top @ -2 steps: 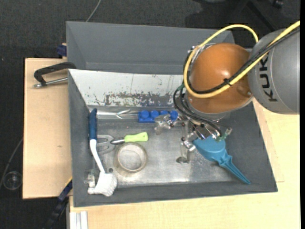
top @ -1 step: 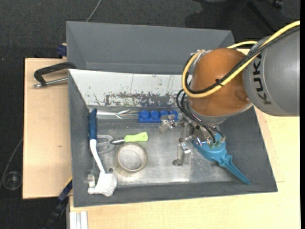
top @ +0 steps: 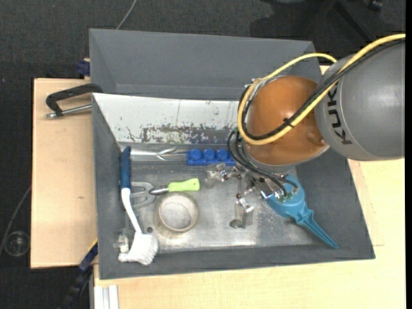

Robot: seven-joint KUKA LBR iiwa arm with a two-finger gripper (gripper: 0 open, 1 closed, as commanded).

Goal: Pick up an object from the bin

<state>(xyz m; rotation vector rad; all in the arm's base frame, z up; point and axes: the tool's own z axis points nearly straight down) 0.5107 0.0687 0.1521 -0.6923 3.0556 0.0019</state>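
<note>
Grey metal bin (top: 103, 192), viewed from above. The arm (top: 376, 108) enters from the right, with its orange domed wrist cover (top: 283, 121) over the bin's right-rear quarter. The pincer (top: 241, 211) reaches down below the cover to bare floor right of centre. Cannot tell whether it is released or clenched; its metal parts overlap from this angle. Nearest thing: a teal plastic funnel-shaped piece (top: 299, 212) just beside the pincer on its right, lying on its side with the pointed spout towards the front-right corner. Its wide end is partly hidden under the wrist's wiring, and contact with the pincer cannot be judged. Left of the pincer and apart from it is a clear, round, ring-like roll (top: 177, 212), lying flat; whether it is tape or a cup is not certain. Behind the roll lies a green-handled tool (top: 183, 186), its metal end towards the left and hard to identify. Against the rear wall is a blue plastic block with round knobs (top: 209, 156), its right end running under the orange cover. Along the left wall lies a dish brush with a blue and white handle (top: 127, 185), its white bristle head in the front-left corner. Small silvery bits (top: 219, 172) sit just below the cover's left edge; cannot tell whether they are loose or robot hardware.
</note>
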